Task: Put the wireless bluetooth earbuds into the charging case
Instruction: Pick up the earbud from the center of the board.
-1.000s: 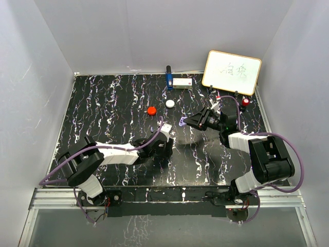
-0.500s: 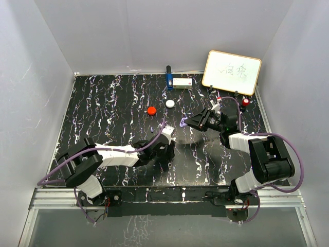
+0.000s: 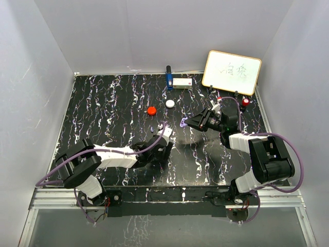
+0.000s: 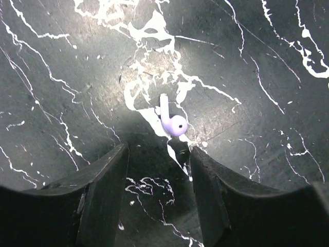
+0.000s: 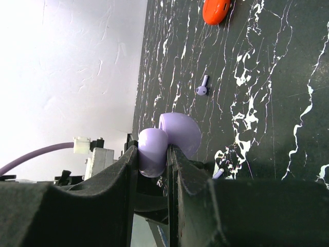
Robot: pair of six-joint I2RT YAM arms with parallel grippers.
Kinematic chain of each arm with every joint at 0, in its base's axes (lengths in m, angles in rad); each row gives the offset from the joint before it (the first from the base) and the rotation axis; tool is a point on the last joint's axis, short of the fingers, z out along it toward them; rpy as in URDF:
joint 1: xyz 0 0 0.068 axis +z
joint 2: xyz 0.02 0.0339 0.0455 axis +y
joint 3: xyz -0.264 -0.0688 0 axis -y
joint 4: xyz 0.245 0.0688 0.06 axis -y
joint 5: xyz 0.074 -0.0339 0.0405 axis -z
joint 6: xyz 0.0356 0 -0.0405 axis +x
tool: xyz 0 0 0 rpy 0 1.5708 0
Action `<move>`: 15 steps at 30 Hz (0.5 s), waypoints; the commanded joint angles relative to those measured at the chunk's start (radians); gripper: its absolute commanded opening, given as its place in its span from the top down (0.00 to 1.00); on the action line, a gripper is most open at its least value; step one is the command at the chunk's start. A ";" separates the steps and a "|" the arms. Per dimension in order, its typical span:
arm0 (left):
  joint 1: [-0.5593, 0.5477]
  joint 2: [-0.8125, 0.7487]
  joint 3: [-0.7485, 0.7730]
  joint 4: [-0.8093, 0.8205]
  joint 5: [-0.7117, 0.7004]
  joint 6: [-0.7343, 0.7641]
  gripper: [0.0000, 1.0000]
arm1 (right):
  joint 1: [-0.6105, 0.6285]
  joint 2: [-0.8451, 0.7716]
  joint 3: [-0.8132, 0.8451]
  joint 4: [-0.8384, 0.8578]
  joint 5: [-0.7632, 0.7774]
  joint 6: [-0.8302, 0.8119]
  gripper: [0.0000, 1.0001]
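While right gripper (image 5: 153, 150) is holding the open lilac plastic case (image 5: 181, 133) ready, left gripper (image 4: 159, 150) is hovering part-open, pale stemmed earbud (image 4: 173, 123) at 12 o'clock

You have the right gripper (image 5: 152, 157) clamped on the purple charging case (image 5: 181, 133), whose two rounded halves show past the fingertips. Beyond it, on the black marbled table (image 5: 267, 103), a purple earbud (image 5: 201, 88) lies alone, well apart from the red pod (image 5: 216, 10) at the top edge.
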 commanded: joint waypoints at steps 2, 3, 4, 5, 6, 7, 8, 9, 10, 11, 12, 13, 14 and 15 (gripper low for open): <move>-0.012 -0.038 -0.041 0.072 -0.024 0.095 0.49 | -0.007 -0.025 -0.003 0.055 -0.014 -0.021 1.00; -0.013 -0.038 -0.046 0.083 -0.018 0.107 0.49 | -0.006 -0.024 -0.002 0.057 -0.013 -0.020 1.00; -0.014 -0.037 -0.049 0.092 -0.015 0.117 0.49 | -0.006 -0.024 -0.001 0.057 -0.015 -0.021 1.00; -0.016 -0.035 -0.053 0.103 -0.013 0.127 0.49 | -0.006 -0.024 -0.001 0.058 -0.015 -0.020 1.00; -0.017 -0.037 -0.060 0.115 -0.010 0.136 0.49 | -0.006 -0.024 -0.002 0.058 -0.015 -0.021 1.00; -0.018 -0.036 -0.066 0.126 -0.007 0.144 0.49 | -0.007 -0.024 -0.002 0.058 -0.015 -0.021 1.00; -0.018 -0.034 -0.067 0.134 0.000 0.149 0.49 | -0.006 -0.024 -0.001 0.058 -0.016 -0.021 1.00; -0.018 -0.034 -0.070 0.139 0.005 0.155 0.49 | -0.007 -0.024 -0.002 0.057 -0.015 -0.022 1.00; -0.020 -0.032 -0.073 0.147 0.015 0.161 0.49 | -0.006 -0.024 -0.003 0.058 -0.016 -0.022 1.00; -0.020 -0.029 -0.077 0.156 0.022 0.165 0.49 | -0.006 -0.023 -0.002 0.057 -0.014 -0.022 1.00; -0.020 -0.027 -0.078 0.162 0.027 0.167 0.49 | -0.006 -0.023 -0.003 0.057 -0.015 -0.024 1.00; -0.021 -0.026 -0.076 0.166 0.033 0.169 0.49 | -0.006 -0.020 -0.002 0.059 -0.015 -0.022 1.00; -0.023 -0.022 -0.078 0.172 0.034 0.171 0.49 | -0.006 -0.020 -0.003 0.059 -0.017 -0.022 1.00; -0.024 -0.019 -0.075 0.173 0.034 0.172 0.49 | -0.006 -0.020 -0.004 0.061 -0.017 -0.022 1.00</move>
